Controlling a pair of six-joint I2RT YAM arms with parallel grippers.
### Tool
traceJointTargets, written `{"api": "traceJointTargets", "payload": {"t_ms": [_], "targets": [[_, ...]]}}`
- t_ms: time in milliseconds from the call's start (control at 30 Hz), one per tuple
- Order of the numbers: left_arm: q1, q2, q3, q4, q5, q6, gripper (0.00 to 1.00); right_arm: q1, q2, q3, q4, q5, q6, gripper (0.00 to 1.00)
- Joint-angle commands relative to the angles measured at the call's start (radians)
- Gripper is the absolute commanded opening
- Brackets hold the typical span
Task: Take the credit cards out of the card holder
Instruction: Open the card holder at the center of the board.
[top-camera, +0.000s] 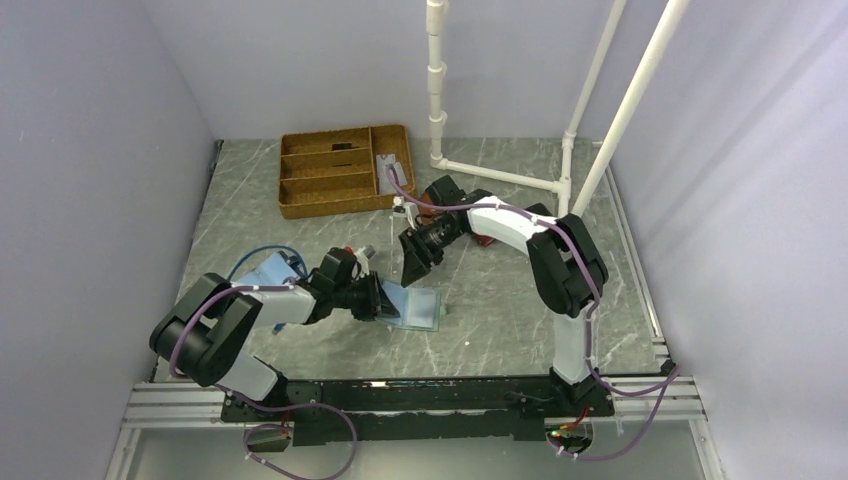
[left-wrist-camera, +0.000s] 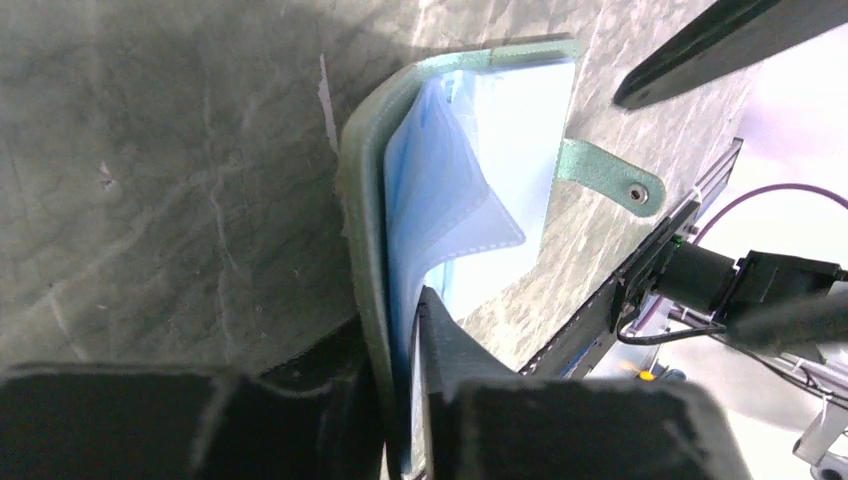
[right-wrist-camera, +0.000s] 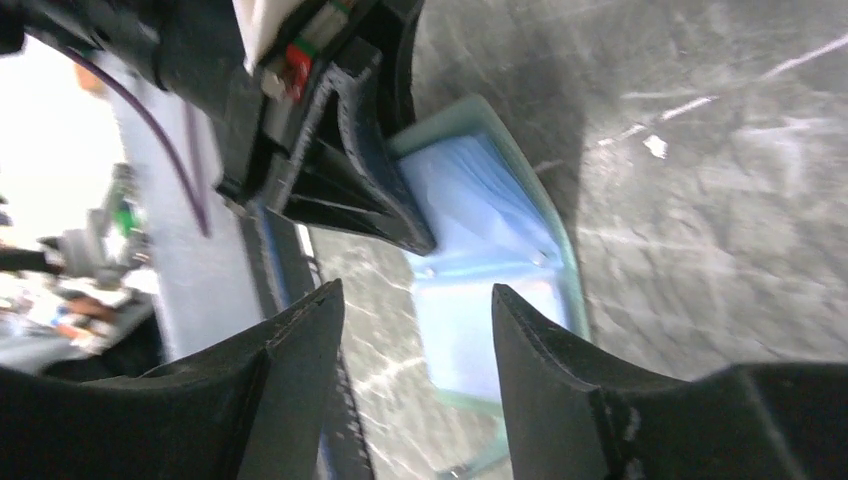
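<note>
Left wrist, left jaws pinching card holder (left-wrist-camera: 440, 200) edge, right jaws apart

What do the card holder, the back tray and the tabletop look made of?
The card holder: soft matte faux leather or vinyl, probably; greenish cover, stitched flexible blue pockets. The tray: woven wicker or rattan, by its brown ribbed weave. The tabletop: grey marble-look slab or laminate, white veins; cannot tell which.

Light blue card holder (top-camera: 418, 309) with greenish edge; grey veined table (top-camera: 500, 295); brown woven tray (top-camera: 335, 209)
</note>
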Motion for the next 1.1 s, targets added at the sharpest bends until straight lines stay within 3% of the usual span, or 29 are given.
{"api": "traceJointTargets", "payload": {"t_ms": [0, 200, 467, 600, 667, 767, 900, 1067], "targets": [[0.013, -0.012, -0.033, 0.022, -0.04, 0.009, 0.3, 0.007, -0.076, 0.022, -0.166, 0.16, -0.306, 0.56], [0.02, -0.101, -0.037, -0.063, -0.08, 0.001, 0.53, 0.061, -0.107, -0.08, -0.113, 0.377, -0.422, 0.56], [0.026, -0.323, -0.018, -0.386, -0.32, 0.017, 0.51, 0.168, -0.103, -0.132, -0.031, 0.609, -0.418, 0.62], [0.026, -0.462, -0.015, -0.452, -0.346, 0.04, 0.51, 0.207, -0.089, -0.148, -0.007, 0.698, -0.427, 0.62], [0.026, -0.509, -0.025, -0.424, -0.3, 0.044, 0.51, 0.226, -0.082, -0.155, 0.009, 0.742, -0.427, 0.58], [0.026, -0.525, -0.064, -0.316, -0.212, 0.015, 0.51, 0.247, -0.073, -0.158, 0.021, 0.782, -0.424, 0.45], [0.026, -0.447, -0.128, -0.089, -0.104, -0.04, 0.5, 0.256, -0.089, -0.154, 0.03, 0.776, -0.404, 0.24], [0.026, -0.357, -0.151, 0.068, -0.043, -0.074, 0.49, 0.257, -0.133, -0.129, 0.021, 0.725, -0.375, 0.12]]}}
